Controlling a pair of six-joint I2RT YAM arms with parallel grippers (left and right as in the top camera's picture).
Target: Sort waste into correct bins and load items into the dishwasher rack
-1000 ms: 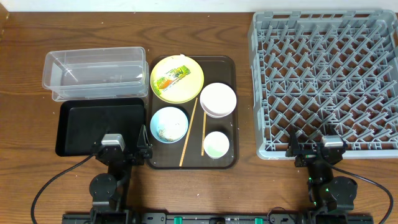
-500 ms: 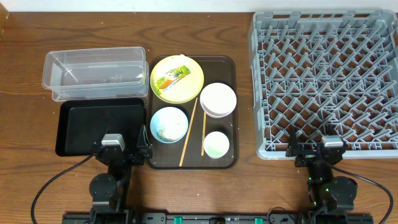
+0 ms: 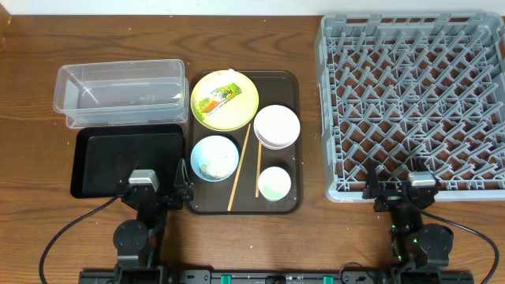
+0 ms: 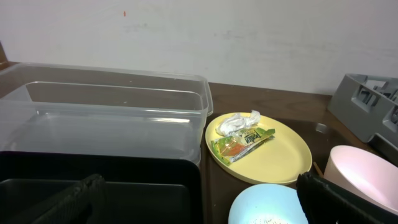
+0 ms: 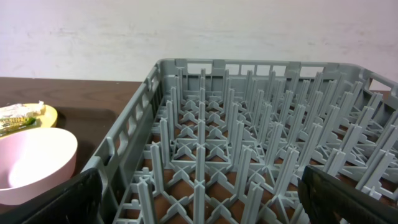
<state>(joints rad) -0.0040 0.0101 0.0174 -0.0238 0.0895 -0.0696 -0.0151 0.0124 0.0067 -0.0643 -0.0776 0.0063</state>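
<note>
Centre of tabletop, toward far edge: snack wrapper (image 4: 242, 142) on yellow plate (image 4: 292, 149). Probably light, crinkly, slippery; pinch raised edge. Left hand (image 3: 155, 192), right hand (image 3: 402, 193) spread wide, empty, front edge.

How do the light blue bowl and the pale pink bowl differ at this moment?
The light blue bowl holds white food scraps; the pale pink bowl is empty. The blue bowl sits left of the chopsticks, the pink bowl right of them. Both stand upright on the brown tray.
</note>
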